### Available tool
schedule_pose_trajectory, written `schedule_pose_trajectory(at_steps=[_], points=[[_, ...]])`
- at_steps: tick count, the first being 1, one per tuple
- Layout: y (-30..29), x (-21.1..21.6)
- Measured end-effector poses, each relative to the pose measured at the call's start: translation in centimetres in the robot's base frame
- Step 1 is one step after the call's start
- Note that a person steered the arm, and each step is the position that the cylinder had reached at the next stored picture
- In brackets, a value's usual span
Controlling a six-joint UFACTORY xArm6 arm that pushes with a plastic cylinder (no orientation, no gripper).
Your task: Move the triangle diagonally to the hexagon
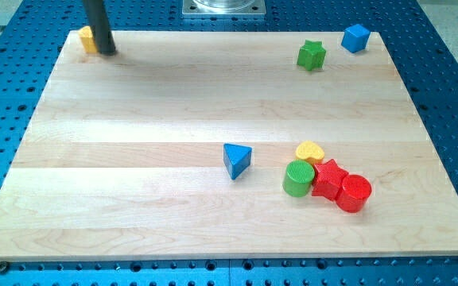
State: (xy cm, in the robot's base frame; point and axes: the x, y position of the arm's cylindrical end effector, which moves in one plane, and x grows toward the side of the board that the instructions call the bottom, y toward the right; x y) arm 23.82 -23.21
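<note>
Blue triangle mid-board, tip top-left corner.

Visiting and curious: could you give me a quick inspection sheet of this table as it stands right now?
Surface: pale wooden board on a blue perforated table.
Job's things: blue triangle near the middle; yellow block, shape unclear, top left corner.
Clutter: green star, blue cube at the view's top right; yellow heart, green cylinder, red star, red cylinder clustered right of the triangle.
Grippers: none; my tip sits beside the yellow block.
Cables: nothing seen.
Surroundings: metal base at top.
</note>
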Motion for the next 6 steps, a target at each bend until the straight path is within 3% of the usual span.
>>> schedule_pose_trajectory(at_steps=[1,2,3,4,5,6], points=[[3.4,0.9],[14.9,5.6],[23.3,14.7],[26.9,23.0],[30.2,26.8],[25.0,31.0]])
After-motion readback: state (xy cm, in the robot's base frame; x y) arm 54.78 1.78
